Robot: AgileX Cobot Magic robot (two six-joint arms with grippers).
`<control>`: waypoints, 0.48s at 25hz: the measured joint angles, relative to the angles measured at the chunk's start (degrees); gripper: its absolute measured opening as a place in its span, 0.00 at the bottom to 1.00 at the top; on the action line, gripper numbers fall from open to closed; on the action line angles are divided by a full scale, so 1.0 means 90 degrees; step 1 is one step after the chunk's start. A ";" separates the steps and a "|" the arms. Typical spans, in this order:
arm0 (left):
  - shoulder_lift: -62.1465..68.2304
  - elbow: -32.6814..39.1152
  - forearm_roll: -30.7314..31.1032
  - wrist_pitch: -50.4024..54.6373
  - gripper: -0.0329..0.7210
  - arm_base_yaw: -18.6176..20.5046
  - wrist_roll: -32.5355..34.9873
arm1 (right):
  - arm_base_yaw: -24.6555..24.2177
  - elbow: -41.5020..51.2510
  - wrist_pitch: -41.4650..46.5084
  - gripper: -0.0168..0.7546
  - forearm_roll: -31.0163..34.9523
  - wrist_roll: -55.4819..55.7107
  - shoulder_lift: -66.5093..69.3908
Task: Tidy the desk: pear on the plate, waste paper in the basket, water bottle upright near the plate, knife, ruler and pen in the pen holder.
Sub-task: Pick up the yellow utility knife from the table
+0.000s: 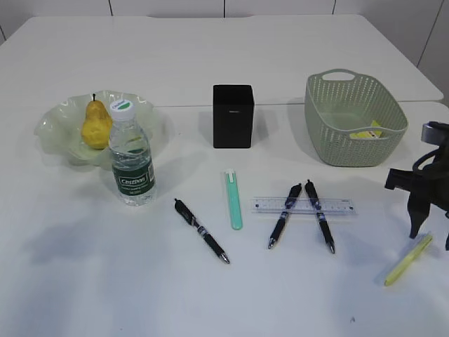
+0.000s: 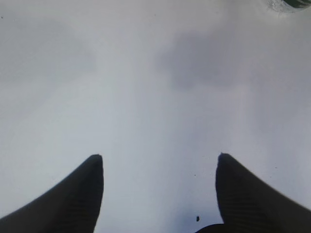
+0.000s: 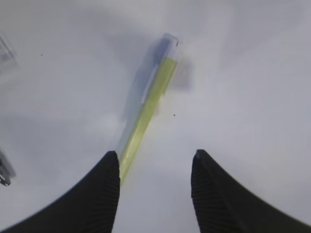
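The pear (image 1: 96,125) lies on the plate (image 1: 52,123) at the far left. The water bottle (image 1: 131,158) stands upright just in front of the plate. The waste paper (image 1: 366,132) lies inside the basket (image 1: 354,116). The pen holder (image 1: 233,116) stands mid-table. A teal knife (image 1: 233,199), the ruler (image 1: 302,206) and three dark pens (image 1: 201,230) (image 1: 284,215) (image 1: 320,215) lie in front of it; two pens cross the ruler. My right gripper (image 1: 431,235) (image 3: 154,154) is open above a slim yellow stick (image 1: 408,258) (image 3: 148,109). My left gripper (image 2: 159,156) is open over bare table.
The white table's far edge runs behind the basket. The bottle's base (image 2: 290,4) shows at the top right of the left wrist view. A ruler corner (image 3: 5,53) and a pen tip (image 3: 4,174) show at the left edge of the right wrist view.
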 joint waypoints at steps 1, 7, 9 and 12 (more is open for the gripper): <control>0.0000 0.0000 0.0000 -0.0015 0.72 0.0000 0.0000 | -0.0077 0.0086 -0.0153 0.48 0.0106 0.0047 0.0010; 0.0000 0.0000 0.0005 -0.0202 0.72 0.0000 0.0000 | -0.0220 0.0145 -0.0767 0.48 0.0404 0.0328 0.0024; 0.0000 0.0000 0.0005 -0.0261 0.72 0.0000 0.0000 | -0.0220 0.0145 -0.0779 0.48 0.0404 0.0462 0.0087; 0.0000 0.0000 0.0005 -0.0280 0.72 0.0000 0.0000 | -0.0220 0.0145 -0.0792 0.48 0.0404 0.0561 0.0255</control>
